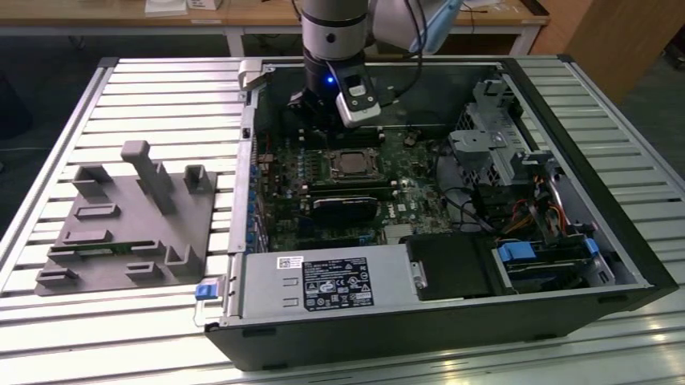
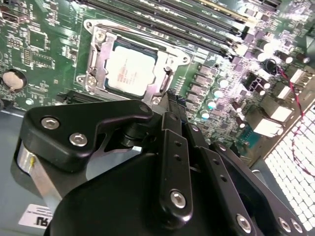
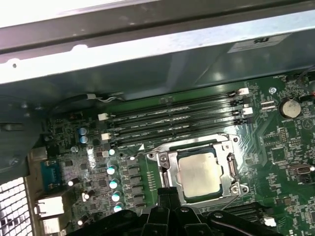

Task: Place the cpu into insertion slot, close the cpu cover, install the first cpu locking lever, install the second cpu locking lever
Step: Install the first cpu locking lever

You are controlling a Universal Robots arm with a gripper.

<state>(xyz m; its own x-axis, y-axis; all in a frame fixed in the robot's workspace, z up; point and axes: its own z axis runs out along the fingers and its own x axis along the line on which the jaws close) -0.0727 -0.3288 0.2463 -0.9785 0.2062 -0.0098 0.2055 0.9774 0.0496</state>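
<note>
I'm seeing the cpu point(image 3: 198, 173) sitting flat in the insertion slot point(image 3: 175, 172), with the cpu cover point(image 3: 231, 164) lying down around it. My hand point(image 3: 167, 194) is looking pinched shut and empty. In the exterior view it's hanging at 11 o'clock of the slot, over the memory sticks point(image 3: 172, 120), with the case wall point(image 1: 450, 84) near at 12 o'clock.

In the second wrist view the gripper point(image 2: 170, 101) hides one edge of the cpu cover point(image 2: 98, 56); in the exterior view the cpu point(image 1: 350, 164) is too small for detail.

Clear space between the hand point(image 3: 167, 191) and the cpu point(image 3: 198, 172); memory sticks point(image 3: 172, 117) and the case wall point(image 3: 147, 59) crowd just beyond.
</note>
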